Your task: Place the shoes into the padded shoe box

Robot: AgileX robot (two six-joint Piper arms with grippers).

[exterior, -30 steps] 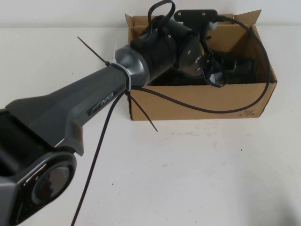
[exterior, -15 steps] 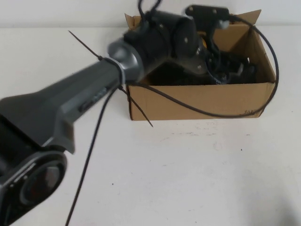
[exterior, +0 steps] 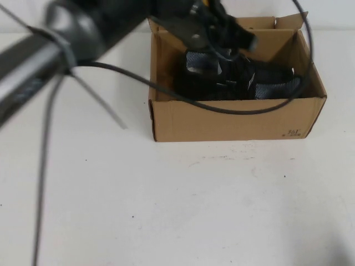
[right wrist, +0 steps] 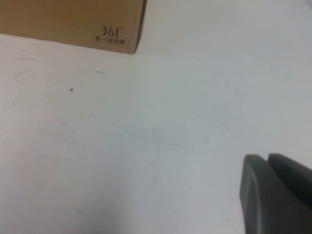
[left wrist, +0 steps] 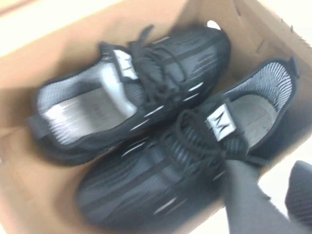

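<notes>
Both black knit shoes lie side by side inside the brown cardboard shoe box (exterior: pixel 233 119). One shoe (exterior: pixel 213 72) is toward the box's left and the other (exterior: pixel 274 88) toward its right. In the left wrist view both shoes (left wrist: pixel 136 97) (left wrist: pixel 165 170) fill the box (left wrist: pixel 58 44), heels at opposite ends. My left gripper (exterior: pixel 224 27) hovers blurred above the box's back edge. In its wrist view the left gripper (left wrist: pixel 273 195) is open and empty. My right gripper (right wrist: pixel 265 158) is shut and empty over the bare table, well away from the box's printed corner (right wrist: pixel 63 19).
The white table (exterior: pixel 177 199) spreads in front of and beside the box. A black cable (exterior: pixel 222 108) from the left arm hangs across the box's front rim. The box's short flaps (exterior: pixel 294 21) stand up at the back corners.
My left arm has risen and swung back toward the left, away from the box's inside. The shoes it hid now show lying in the box.
</notes>
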